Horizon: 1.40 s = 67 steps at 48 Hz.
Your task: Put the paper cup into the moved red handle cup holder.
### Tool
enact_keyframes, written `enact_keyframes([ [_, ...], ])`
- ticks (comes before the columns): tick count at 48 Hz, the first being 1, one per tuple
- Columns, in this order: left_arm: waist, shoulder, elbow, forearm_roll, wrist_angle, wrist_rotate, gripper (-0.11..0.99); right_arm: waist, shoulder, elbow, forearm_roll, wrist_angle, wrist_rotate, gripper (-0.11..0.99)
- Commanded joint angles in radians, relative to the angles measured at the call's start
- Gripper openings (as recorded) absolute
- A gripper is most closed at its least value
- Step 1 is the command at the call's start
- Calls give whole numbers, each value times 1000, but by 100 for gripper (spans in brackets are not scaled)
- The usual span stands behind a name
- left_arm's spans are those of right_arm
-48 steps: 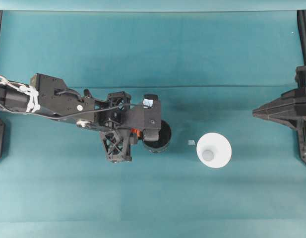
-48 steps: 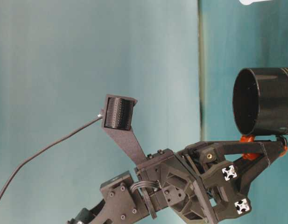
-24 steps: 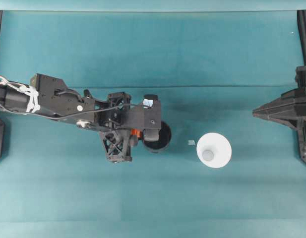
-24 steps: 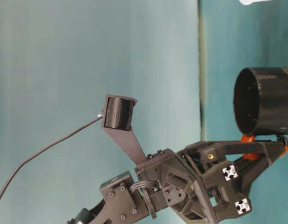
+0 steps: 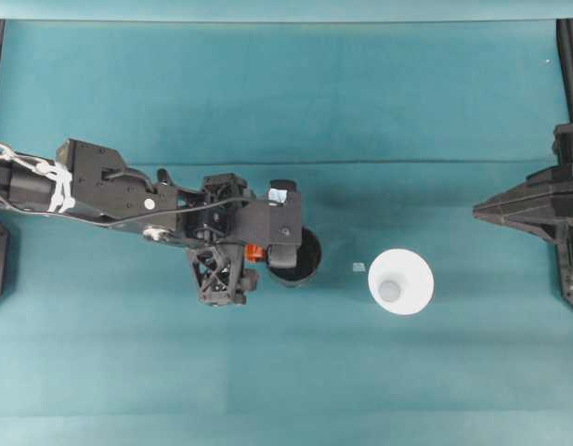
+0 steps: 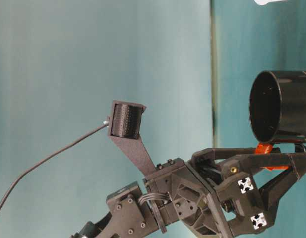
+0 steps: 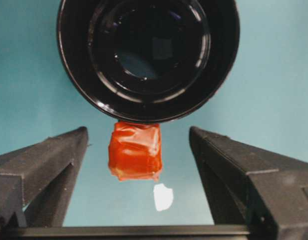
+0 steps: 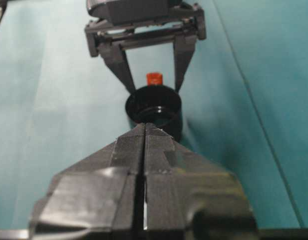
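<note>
Paper cup (image 5: pixel 400 282) sits mouth-up on the teal table (image 5: pixel 360 93), right of the red handle cup holder (image 5: pixel 300 256), well apart from it. Holder upright, orange-red handle (image 7: pixel 135 151) facing the left gripper (image 7: pixel 139 150), whose jaws are spread either side of the handle, not touching it. Right gripper (image 8: pixel 145 131) sits far right of the cup, jaws pressed together.

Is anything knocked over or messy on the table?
The paper cup stands upright, mouth up. A tiny pale scrap lies loose beside it. The red handle cup holder stands upright, mouth up.
</note>
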<state>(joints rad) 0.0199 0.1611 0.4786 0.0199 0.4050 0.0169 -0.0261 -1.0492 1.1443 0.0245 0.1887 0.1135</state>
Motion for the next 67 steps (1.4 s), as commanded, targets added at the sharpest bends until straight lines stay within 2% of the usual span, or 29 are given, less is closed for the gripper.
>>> enact_keyframes([
  [1,-3,-9,-5,2,-5,2,92,-2,9,-20,-2,-3,11,-11],
  [8,-5,-34,-2,2,21,2,92,-2,8,-21,-2,8,11,-11],
  [13,-5,-103,23,2,51,0,92,-2,8,-23,0,14,12,-11],
  [20,-6,-229,89,2,54,0,92,-8,9,-23,-2,32,28,-11],
  [26,-12,-337,155,2,52,0,92,-15,8,-23,-2,38,43,-11],
  [31,-21,-407,195,2,52,-2,92,-18,9,-23,-2,38,43,-11],
  [35,-29,-446,219,2,51,-3,92,-21,11,-23,-2,41,43,-11],
  [45,-31,-499,256,2,49,-8,92,-21,21,-32,-2,86,51,-11],
  [52,-31,-502,259,2,51,-5,92,-21,48,-60,8,127,89,-11],
  [60,-31,-503,261,2,51,-6,92,-21,94,-129,8,250,150,-9],
  [67,-31,-515,272,2,49,-8,92,-21,129,-196,11,298,190,0],
])
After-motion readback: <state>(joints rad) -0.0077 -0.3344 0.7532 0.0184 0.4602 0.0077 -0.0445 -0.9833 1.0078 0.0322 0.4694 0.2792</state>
